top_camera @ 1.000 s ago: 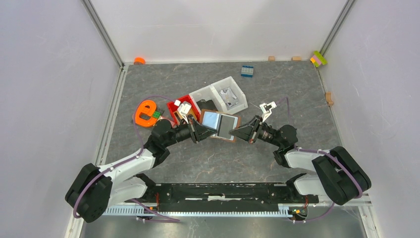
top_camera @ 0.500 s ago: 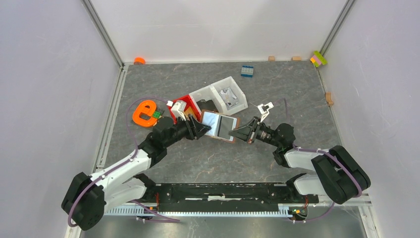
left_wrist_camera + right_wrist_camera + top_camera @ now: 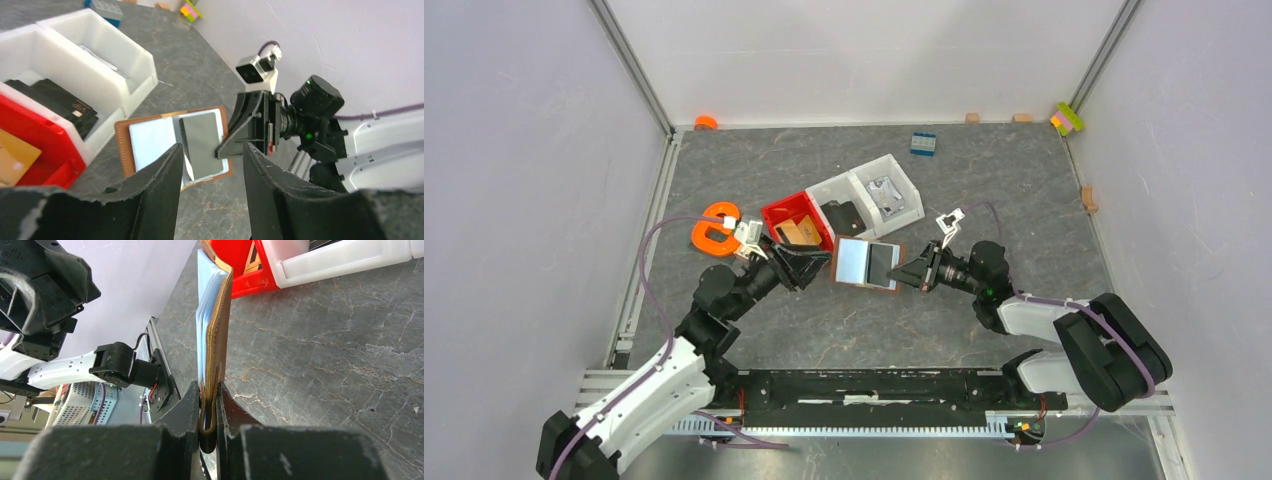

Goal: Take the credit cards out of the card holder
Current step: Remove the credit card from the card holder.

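Observation:
My right gripper [image 3: 916,272] is shut on the right edge of the brown card holder [image 3: 869,264] and holds it open and tilted well above the table. In the right wrist view the gripper [image 3: 210,412] pinches the holder [image 3: 221,335] edge-on, with a pale blue card [image 3: 202,315] inside. The left wrist view shows the holder [image 3: 123,146] with pale and grey card faces [image 3: 150,142]. My left gripper [image 3: 799,266] is open and empty, just left of the holder; it also shows in its wrist view [image 3: 210,170]. An orange-tan card [image 3: 800,232] lies in the red bin [image 3: 776,214].
A white two-part bin [image 3: 902,178] stands behind the holder, with a black wallet-like item [image 3: 842,215] in its left half. An orange ring-shaped object [image 3: 714,228] lies left of the red bin. A blue brick [image 3: 923,142] and small blocks [image 3: 1067,118] lie near the back wall.
My left gripper has drawn back to the left, away from the holder's left edge, uncovering the red bin. The right gripper has kept hold of the holder, shifted slightly left.

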You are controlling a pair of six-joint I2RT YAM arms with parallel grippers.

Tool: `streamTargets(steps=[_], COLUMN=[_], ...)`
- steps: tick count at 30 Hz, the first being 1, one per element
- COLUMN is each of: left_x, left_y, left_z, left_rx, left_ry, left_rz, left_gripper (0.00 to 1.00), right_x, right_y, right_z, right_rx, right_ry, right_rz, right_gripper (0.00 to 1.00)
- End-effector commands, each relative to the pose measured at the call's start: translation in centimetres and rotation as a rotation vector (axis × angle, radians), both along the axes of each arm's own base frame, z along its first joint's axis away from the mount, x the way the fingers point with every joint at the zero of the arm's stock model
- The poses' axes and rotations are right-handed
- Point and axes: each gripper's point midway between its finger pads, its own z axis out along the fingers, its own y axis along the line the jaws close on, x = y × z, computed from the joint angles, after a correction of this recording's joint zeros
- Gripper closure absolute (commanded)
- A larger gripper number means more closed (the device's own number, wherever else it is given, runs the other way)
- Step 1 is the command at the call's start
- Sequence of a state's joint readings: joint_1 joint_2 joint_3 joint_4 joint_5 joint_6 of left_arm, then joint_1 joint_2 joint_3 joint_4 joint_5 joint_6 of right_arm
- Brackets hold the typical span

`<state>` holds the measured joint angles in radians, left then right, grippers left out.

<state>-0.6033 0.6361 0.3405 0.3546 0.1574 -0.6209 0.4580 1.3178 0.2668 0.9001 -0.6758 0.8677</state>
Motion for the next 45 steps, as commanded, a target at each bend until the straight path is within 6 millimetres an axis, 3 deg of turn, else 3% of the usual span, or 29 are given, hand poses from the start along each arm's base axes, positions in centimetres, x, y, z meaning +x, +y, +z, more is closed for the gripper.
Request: streamTargets(steps=[1, 7, 12, 27, 33, 40, 45], left_x=[-1.6, -1.5, -1.6, -1.7, -1.3, -2.6, -3.4], left_y=[-2.4, -6.1, -8.0, -9.0, -8.8, -8.9, -8.8], left_z=[1.8, -0.5, -1.8, -2.3, -2.6, -0.8, 0.3], left_rx=[-0.029, -0.003, -0.02, -0.043, -0.036, -0.098, -0.141], left_ry=[-0.121, 0.028, 0.121, 0.181, 0.189, 0.131, 0.086], left_rz=[-0.176, -0.366, -0.479, -0.534, -0.512, -0.575, -0.607], left_gripper=[0.47, 0.44, 0.46, 0.52, 0.39, 0.59, 0.65], right_x=[0.8, 0.2, -0.4, -2.5, -2.9, -2.6, -1.8], right_y=[0.4, 0.5, 0.7, 1.2, 1.6, 1.8, 1.9], right_z=[3.1, 4.5, 5.6, 8.1, 8.6, 7.6, 6.4], right_rx=[0.047, 0.087, 0.123, 0.239, 0.247, 0.222, 0.174], right_ry=[-0.115, -0.15, -0.167, -0.199, -0.21, -0.176, -0.152], right_rz=[0.009, 0.034, 0.06, 0.151, 0.174, 0.171, 0.15], right_gripper=[1.0, 1.0, 1.0, 1.0, 1.0, 1.0, 1.0])
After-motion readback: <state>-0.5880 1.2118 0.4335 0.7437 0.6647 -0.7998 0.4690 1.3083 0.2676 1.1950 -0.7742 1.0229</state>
